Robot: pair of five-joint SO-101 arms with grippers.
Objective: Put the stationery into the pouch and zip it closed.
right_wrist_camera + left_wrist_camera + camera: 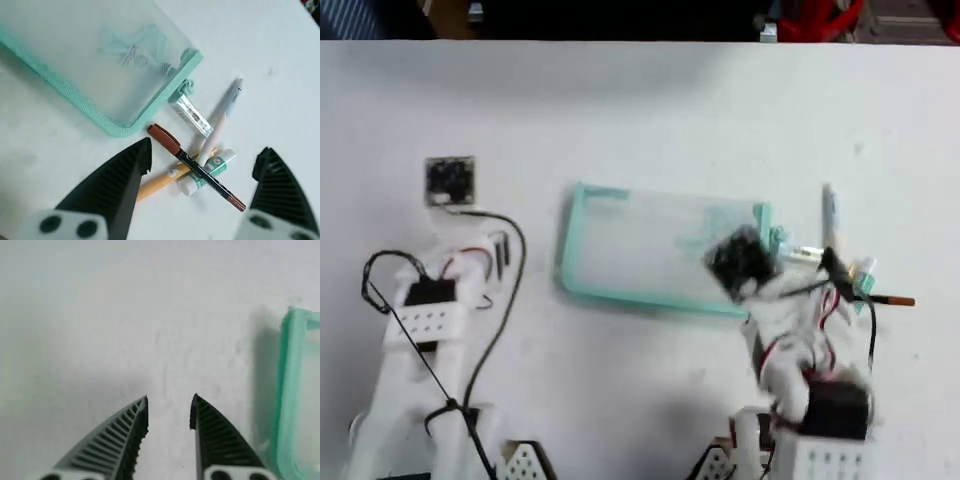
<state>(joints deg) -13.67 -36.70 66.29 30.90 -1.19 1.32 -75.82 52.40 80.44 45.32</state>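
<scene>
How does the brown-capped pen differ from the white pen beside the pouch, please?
The brown-capped pen has a dark barrel with brown ends; the white pen is pale all along. The brown-capped pen looks a little thicker than the white pen. It lies on top, crossing over one end of the white pen. Both lie on the table outside the pouch.

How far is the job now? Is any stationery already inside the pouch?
Nothing looks done: the brown pen, white pen and the rest lie on the table beside the pouch. The right pincer hangs open over them, gripping nothing. All packing and zipping remain.
</scene>
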